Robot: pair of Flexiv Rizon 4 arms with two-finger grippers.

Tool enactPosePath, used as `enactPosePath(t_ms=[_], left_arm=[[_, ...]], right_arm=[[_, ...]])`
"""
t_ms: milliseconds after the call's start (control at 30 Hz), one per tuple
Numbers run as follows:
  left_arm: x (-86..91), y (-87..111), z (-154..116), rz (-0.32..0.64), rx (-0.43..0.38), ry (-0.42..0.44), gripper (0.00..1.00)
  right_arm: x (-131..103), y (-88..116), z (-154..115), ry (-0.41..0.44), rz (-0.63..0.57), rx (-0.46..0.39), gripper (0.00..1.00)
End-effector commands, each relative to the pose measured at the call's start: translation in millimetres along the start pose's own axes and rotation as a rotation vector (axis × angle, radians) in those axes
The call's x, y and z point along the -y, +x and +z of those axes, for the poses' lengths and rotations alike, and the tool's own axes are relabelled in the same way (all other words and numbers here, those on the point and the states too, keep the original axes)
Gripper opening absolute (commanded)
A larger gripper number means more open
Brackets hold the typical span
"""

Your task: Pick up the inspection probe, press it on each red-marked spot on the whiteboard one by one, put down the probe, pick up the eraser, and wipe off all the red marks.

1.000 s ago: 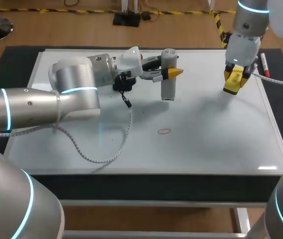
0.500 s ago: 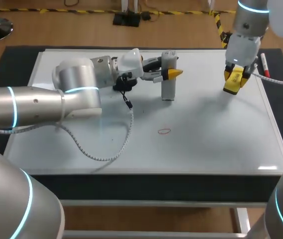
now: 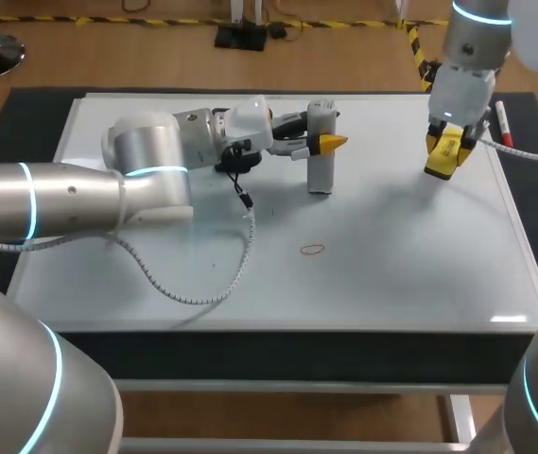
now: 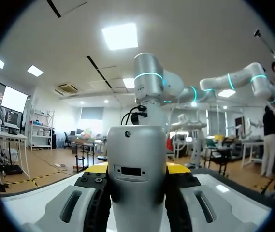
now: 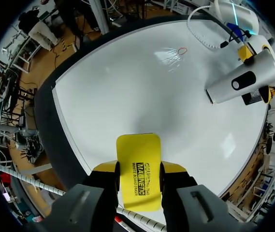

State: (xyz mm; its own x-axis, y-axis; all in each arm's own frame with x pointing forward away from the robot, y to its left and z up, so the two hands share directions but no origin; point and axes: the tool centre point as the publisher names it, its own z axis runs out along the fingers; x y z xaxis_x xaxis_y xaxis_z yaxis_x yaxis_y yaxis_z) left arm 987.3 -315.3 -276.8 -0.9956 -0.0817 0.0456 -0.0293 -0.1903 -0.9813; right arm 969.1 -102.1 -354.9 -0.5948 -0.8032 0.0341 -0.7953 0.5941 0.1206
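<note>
**Probe gripped upright; one red mark in sight**

From the left, the left arm [image 3: 79,203] comes in over the whiteboard [image 3: 410,284]. A white cable [image 3: 198,295] hangs from the arm in a loose loop over the board.

At far-middle, the left gripper [image 3: 318,142] is turned sideways, its fingers clamped on both flanks of the inspection probe [image 3: 320,165]. The probe stands upright; I cannot tell whether its foot touches the board. It looks rigid, smooth-cased and fairly light. The slick shell may slide in the grip under pressing load, so a hold high on the body seems best.

The red mark [image 3: 313,251] sits nearer the front, apart from the probe.

Far right, the right gripper [image 3: 445,153] has its fingers closed on the yellow eraser [image 5: 138,166]. The eraser is flat and stiff, pinched by its long edges above the board. A marker pen [image 3: 503,123] lies at the board's right edge.
</note>
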Motion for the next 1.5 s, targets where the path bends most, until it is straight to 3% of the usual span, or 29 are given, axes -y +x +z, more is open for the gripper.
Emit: enactPosePath(t_ms=[33, 900, 1233, 1500], left_arm=[[-2.3, -3.3, 1, -0.003, -0.009, 0.006, 0.0], [0.9, -0.3, -6, 0.006, -0.004, 0.003, 0.0], [29.3, 9.3, -6, 0.026, -0.008, 0.003, 0.0], [58.7, 16.9, -30, 0.003, -0.009, 0.032, 0.0]], right_arm=[[1, 0, -1, 0.001, -0.002, -0.003, 0.0], [1, 0, -1, 0.001, -0.002, -0.003, 0.0], [1, 0, -1, 0.001, -0.002, -0.003, 0.0], [1, 0, -1, 0.001, -0.002, -0.003, 0.0]])
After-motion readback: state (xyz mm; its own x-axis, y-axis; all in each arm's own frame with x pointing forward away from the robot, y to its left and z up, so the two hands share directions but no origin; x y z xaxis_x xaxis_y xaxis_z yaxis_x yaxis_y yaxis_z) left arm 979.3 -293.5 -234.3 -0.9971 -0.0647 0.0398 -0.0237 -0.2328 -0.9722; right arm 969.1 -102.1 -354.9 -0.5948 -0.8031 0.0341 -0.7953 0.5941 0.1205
